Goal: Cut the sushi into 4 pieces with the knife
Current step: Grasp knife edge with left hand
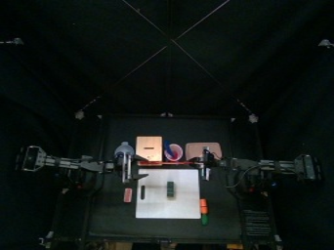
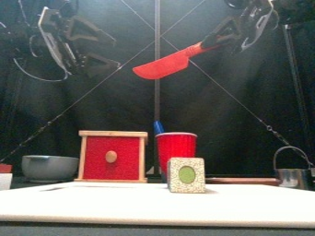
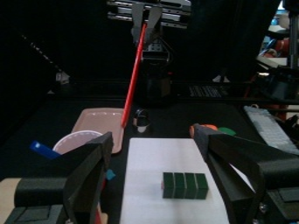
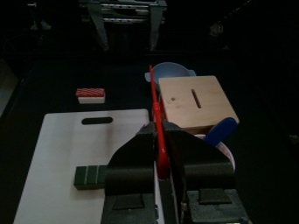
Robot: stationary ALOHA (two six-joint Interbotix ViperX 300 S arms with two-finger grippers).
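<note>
- Saw left gripper (image 3: 152, 144) hanging high over the left side of the table (image 1: 111, 220), jaws spread wide with nothing between them.
- Found blue-grey bowl (image 2: 50, 167) at back left, and a small red and white toy (image 4: 90, 93) just off the left edge of the white cutting board (image 1: 167, 200).
- Noted wooden box (image 2: 112, 157) just right of the bowl, upright, red drawer front facing forward.
- Spotted sushi roll (image 2: 186, 174) lying on the white cutting board, end-on to the front. Counted dark green blocks joined in one row, uncut, clear of both grippers and well below the knife.
- Marked red cup (image 2: 176, 150) behind the board, just right of the box, with blue knife (image 2: 157, 127) standing in it.
- Saw red knife (image 2: 167, 63) high in the air between the two grippers, tilted, blade end lower and pointing left, touching nothing on the table.
- Found right gripper (image 4: 156, 138) high at right, jaws clamped tight on the red knife's handle.
- Logged pink tray (image 3: 100, 118) flat on the table right of the cup.
- Noted metal cutter (image 2: 290, 171) at far right, plus red and green toys (image 1: 205, 207) beside the board's right edge.
</note>
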